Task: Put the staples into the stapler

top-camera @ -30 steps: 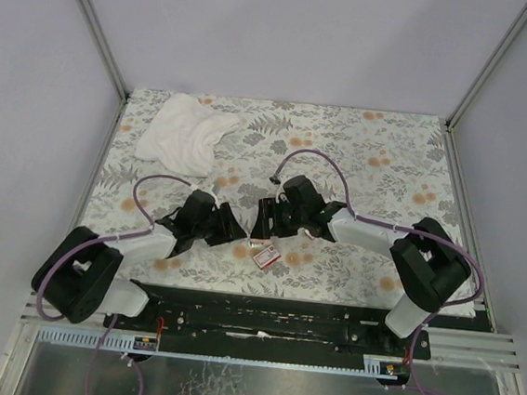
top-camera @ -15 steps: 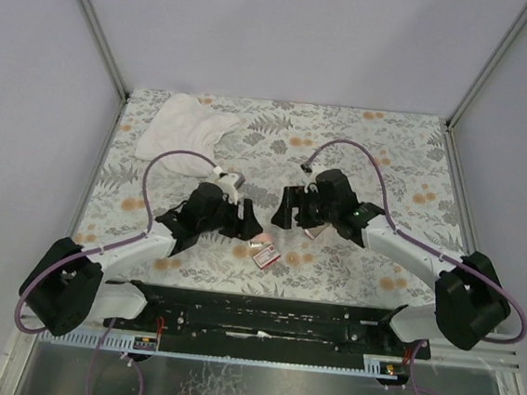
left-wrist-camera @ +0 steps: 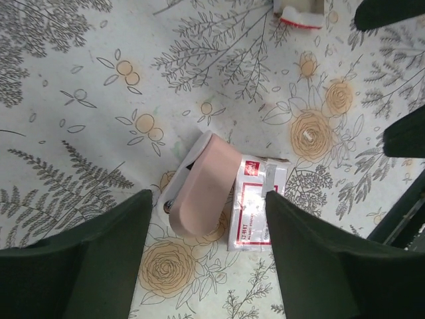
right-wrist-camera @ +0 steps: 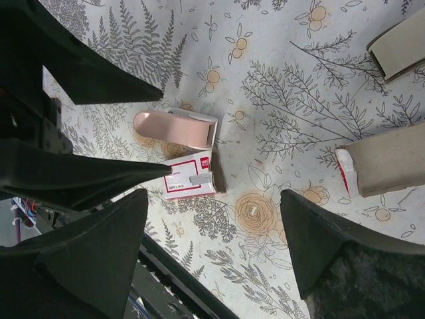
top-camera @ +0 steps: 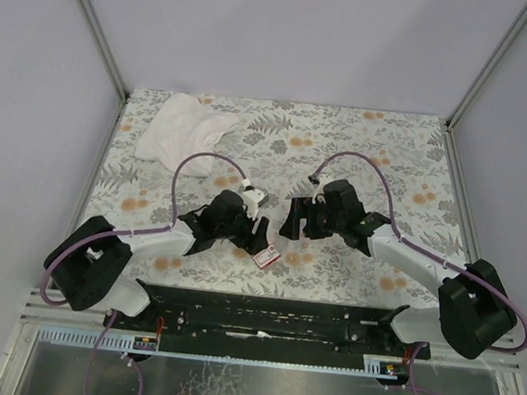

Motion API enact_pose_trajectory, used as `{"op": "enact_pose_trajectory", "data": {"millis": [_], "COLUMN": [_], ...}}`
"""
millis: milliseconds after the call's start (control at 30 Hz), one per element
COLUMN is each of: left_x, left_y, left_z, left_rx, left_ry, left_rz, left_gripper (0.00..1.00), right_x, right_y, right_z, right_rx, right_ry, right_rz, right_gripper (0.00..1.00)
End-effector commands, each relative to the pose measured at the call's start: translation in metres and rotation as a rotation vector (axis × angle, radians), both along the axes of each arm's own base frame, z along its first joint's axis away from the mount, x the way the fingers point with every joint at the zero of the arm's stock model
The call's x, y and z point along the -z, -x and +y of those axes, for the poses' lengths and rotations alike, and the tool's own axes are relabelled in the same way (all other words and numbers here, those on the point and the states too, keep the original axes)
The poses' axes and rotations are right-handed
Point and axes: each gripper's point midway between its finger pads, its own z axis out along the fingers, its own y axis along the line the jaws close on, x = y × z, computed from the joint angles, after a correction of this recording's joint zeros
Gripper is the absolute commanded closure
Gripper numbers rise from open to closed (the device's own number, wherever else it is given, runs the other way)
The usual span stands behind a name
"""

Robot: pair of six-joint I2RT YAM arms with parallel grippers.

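Left jaws spread wide, gripping nothing, poised over the stapler point(left-wrist-camera: 202, 189) with one finger to either side of it and of the staples point(left-wrist-camera: 255, 206). Right jaws likewise wide open and empty, just to the right of the pair and slightly toward the far edge. Stapler pinkish-tan, lying on the table point(top-camera: 389, 154) close to the middle of the near edge, one long side touching the staples, a flat white box with red print. Both arms angled inward from the near corners. Crumpled white cloth point(top-camera: 186, 132) near the far left corner, well apart from everything else.
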Motion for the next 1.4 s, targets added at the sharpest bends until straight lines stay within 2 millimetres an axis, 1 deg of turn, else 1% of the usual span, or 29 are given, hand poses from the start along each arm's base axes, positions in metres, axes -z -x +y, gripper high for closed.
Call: {"op": "enact_pose_trajectory", "data": {"millis": [0,33,67,200,300,433,533,567,633,700,767,933,1100,1267,1367], "left_x": [-0.002,0.002,0.004,0.012,0.014,0.010,0.001,-0.002,-0.010,-0.021,-0.031,-0.052,-0.073,-0.088,-0.098], "left_y": [-0.013,-0.014,-0.014,-0.010,-0.009,-0.010,-0.009,-0.008,-0.003,0.001,0.006,0.019,0.029,0.032,0.032], "left_z": [-0.008,-0.007,-0.007,-0.007,-0.008,-0.010,-0.013,-0.014,-0.018,-0.022,-0.027,-0.037,-0.048,-0.060,-0.066], "left_rx": [0.031,0.027,0.023,0.026,0.022,0.016,0.017,0.020,0.030,0.037,0.046,0.077,0.111,0.127,0.124], "left_ry": [-0.035,-0.050,-0.060,-0.092,-0.110,-0.120,-0.109,-0.103,-0.088,-0.068,-0.050,0.012,0.081,0.131,0.175], "left_rz": [-0.108,-0.107,-0.107,-0.104,-0.116,-0.136,-0.143,-0.146,-0.150,-0.160,-0.164,-0.159,-0.155,-0.163,-0.174], "left_gripper": [0.38,0.45,0.49,0.60,0.68,0.80,0.89,0.92,0.95,0.97,0.98,0.99,0.99,0.99,0.99], "right_x": [-0.017,-0.018,-0.018,-0.019,-0.018,-0.015,-0.012,-0.012,-0.014,-0.016,-0.017,-0.030,-0.037,-0.043,-0.044], "right_y": [-0.005,-0.006,-0.006,-0.005,-0.004,-0.002,0.001,0.002,0.005,0.008,0.011,0.014,0.017,0.022,0.025], "right_z": [0.005,0.004,0.004,0.003,0.002,0.001,0.003,0.004,0.009,0.014,0.019,0.030,0.037,0.042,0.041], "right_rx": [-0.001,0.005,0.009,0.032,0.049,0.085,0.113,0.124,0.135,0.139,0.146,0.154,0.151,0.141,0.152], "right_ry": [-0.059,-0.062,-0.065,-0.086,-0.096,-0.110,-0.139,-0.155,-0.207,-0.254,-0.298,-0.443,-0.509,-0.578,-0.601], "right_rz": [-0.040,-0.035,-0.031,-0.013,0.002,0.040,0.081,0.093,0.123,0.151,0.182,0.221,0.262,0.306,0.324], "right_gripper": [0.13,0.13,0.13,0.13,0.13,0.12,0.12,0.10,0.06,0.05,0.05,0.04,0.04,0.11,0.21]}}
